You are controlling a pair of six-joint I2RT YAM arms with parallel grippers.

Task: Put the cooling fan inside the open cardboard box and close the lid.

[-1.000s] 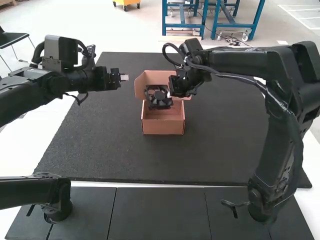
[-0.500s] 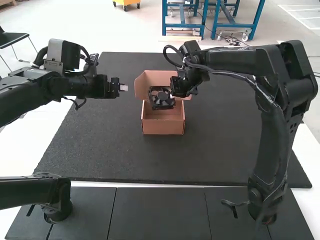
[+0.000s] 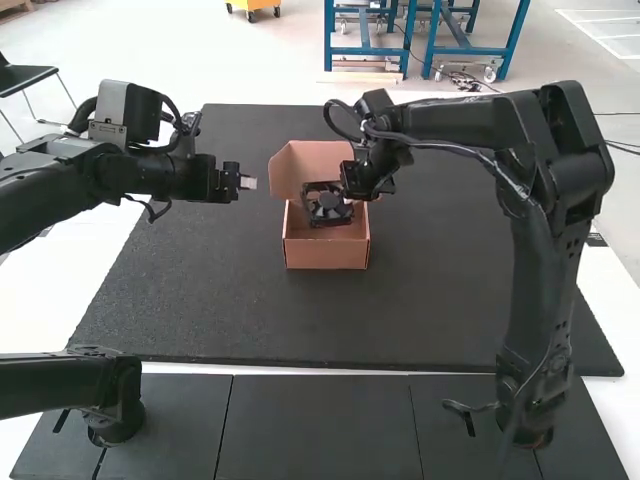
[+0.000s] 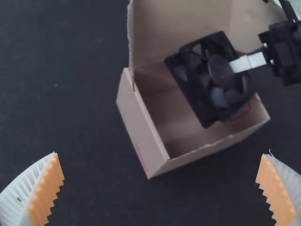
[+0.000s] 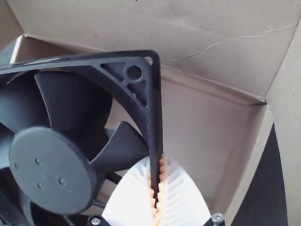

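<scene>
Fan [image 5: 70,141] clamped in right claw [image 5: 156,188], tilted over box [image 4: 141,136], left claw [image 3: 246,182] spread

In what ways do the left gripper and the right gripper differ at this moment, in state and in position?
The left gripper is open and empty; the right gripper is shut on the frame of the cooling fan. The left gripper hangs over the mat beside the cardboard box; the right gripper is above the box's opening, holding the fan tilted there. Both have white ribbed fingers with orange pads.
</scene>
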